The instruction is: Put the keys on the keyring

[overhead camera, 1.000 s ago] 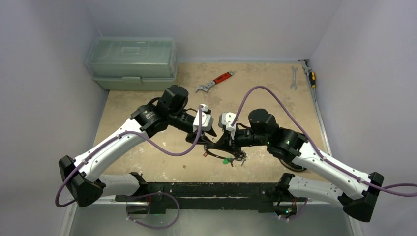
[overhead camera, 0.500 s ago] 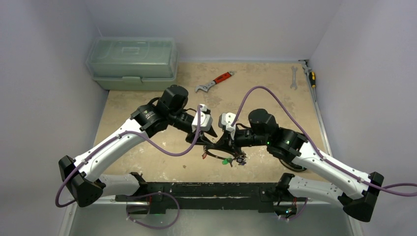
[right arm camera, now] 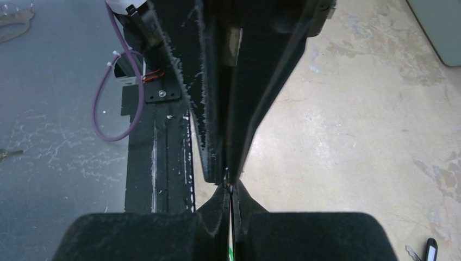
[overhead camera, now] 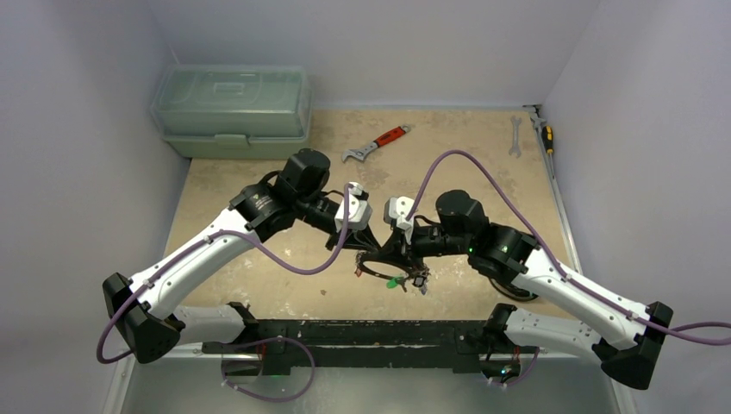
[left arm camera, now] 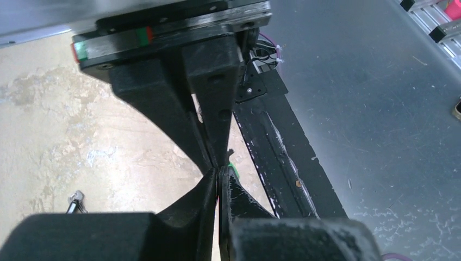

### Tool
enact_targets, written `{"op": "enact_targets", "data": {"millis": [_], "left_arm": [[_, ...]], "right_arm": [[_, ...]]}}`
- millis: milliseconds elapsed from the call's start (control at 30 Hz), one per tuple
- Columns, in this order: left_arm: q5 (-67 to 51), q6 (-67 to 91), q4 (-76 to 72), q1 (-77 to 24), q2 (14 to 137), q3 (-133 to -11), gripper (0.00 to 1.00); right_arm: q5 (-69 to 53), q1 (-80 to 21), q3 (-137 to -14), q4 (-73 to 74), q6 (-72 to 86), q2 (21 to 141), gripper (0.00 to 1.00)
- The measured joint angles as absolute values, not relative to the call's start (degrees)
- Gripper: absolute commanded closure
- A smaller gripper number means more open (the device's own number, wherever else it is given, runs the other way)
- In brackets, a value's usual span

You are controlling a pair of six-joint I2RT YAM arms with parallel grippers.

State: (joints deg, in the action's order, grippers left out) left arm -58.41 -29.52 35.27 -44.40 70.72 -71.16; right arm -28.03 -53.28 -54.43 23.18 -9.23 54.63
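Our left gripper [left arm camera: 218, 182] has just narrowed to a near-closed pinch, on what we cannot tell. It meets the right gripper [right arm camera: 230, 190], still clamped on the keyring [overhead camera: 377, 267] with keys [overhead camera: 405, 279] dangling. Threading looks underway.

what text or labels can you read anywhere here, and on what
No text can be read in any view.
toolbox: moulded panel on the lid, no legible words.
wrench: any marking is too small to read.
left arm: pale marks on a joint, too blurred to read.
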Motion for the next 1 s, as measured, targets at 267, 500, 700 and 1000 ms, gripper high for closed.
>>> {"op": "enact_targets", "data": {"millis": [267,500,700,1000], "left_arm": [[-58.96,-28.93,34.11,-44.77,70.06,-70.15,1.0],[-59.83,-18.9,17.23,-44.82,63.7,-60.82,1.0],[-60.03,-7.55,-1.32,-45.04,58.52,-52.71,1.0],[-60.01,7.18,-20.43,-44.91,57.84,-45.58,1.0]], "right_arm": [[-27.94,-53.19,-54.43,23.31,-9.26,54.46,1.0],[-27.44,-53.25,-54.28,22.72,-9.21,51.44,1.0],[-28.03,-53.6,-53.93,20.67,-9.06,48.6,1.0],[-29.41,-53.6,-53.93,20.12,-8.82,48.07,0.78]]}}
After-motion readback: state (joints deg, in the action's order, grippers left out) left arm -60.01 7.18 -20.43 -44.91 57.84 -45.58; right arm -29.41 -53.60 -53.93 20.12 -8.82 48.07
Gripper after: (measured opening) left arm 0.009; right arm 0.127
